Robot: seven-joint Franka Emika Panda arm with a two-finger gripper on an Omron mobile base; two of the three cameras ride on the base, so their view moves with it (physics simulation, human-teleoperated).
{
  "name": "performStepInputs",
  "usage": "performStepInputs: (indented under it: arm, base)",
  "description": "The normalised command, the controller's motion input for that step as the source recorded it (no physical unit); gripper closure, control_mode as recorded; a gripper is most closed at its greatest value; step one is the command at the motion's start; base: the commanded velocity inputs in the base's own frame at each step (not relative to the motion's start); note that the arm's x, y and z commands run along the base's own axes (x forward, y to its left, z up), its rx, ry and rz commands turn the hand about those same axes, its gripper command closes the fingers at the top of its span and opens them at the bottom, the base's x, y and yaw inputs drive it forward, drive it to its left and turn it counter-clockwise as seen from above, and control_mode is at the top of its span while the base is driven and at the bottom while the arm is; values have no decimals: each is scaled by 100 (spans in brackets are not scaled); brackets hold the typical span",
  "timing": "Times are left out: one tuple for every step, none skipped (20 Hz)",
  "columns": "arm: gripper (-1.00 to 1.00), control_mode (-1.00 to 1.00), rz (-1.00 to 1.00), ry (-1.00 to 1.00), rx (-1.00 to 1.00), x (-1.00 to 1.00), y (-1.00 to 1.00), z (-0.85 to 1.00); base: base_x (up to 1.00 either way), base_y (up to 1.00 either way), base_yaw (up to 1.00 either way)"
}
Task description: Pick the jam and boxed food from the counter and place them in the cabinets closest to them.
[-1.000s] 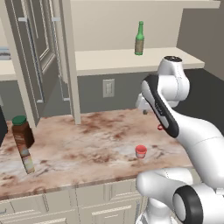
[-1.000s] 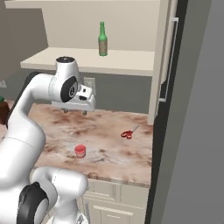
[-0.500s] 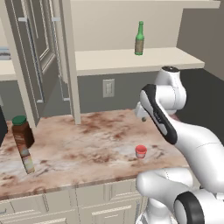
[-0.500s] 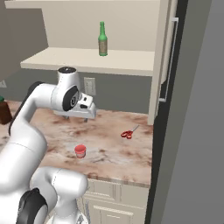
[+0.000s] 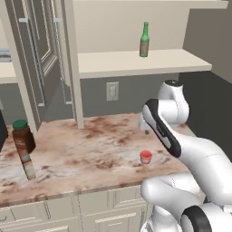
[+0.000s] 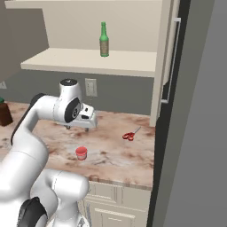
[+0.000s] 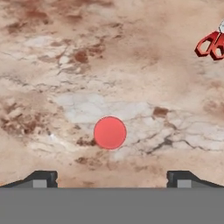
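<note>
A: What's getting cut off or hard to read?

B: The red-handled scissors [image 7: 213, 44] are running off the hand view's right edge. The boxed food [image 5: 27, 164], beside the brown jar [image 5: 22, 135], is showing too blurred to read its faces. The gripper [image 6: 78, 126] is tucking under the wrist, though its fingertips [image 7: 41, 179] are standing wide apart, holding nothing.

A: And the jam [image 5: 146, 157]?

B: It's sitting on the counter [image 5: 90, 149] toward the front edge, bare marble lying all round it, scissors well apart.

A: Anything in the cabinets [image 5: 45, 59]?

B: A green bottle [image 5: 144, 40] is standing upright on the open cream shelf [image 6: 88, 60].
</note>
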Motion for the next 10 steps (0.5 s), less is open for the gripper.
performStepInputs:
  arm:
    - [-100,-100,0,0,-1,4,10,-41]
    - [-100,-100,0,0,-2,5,10,-41]
    - [-100,-100,0,0,-2,5,9,-41]
    - [-100,-100,0,0,-1,5,8,-40]
    - [-100,-100,0,0,-1,5,7,-40]
    - [-100,-100,0,0,-1,6,7,-40]
    - [-100,-100,0,0,-2,6,8,-41]
    - [-100,-100,0,0,-2,7,8,-41]
    - [-100,-100,0,0,-2,9,7,-41]
    - [-100,-100,0,0,-2,10,6,-41]
  base:
    - [0,0,0]
    - [0,0,0]
    - [0,0,0]
    - [0,0,0]
    - [0,0,0]
    - [0,0,0]
    - [0,0,0]
    - [0,0,0]
    - [0,0,0]
    - [0,0,0]
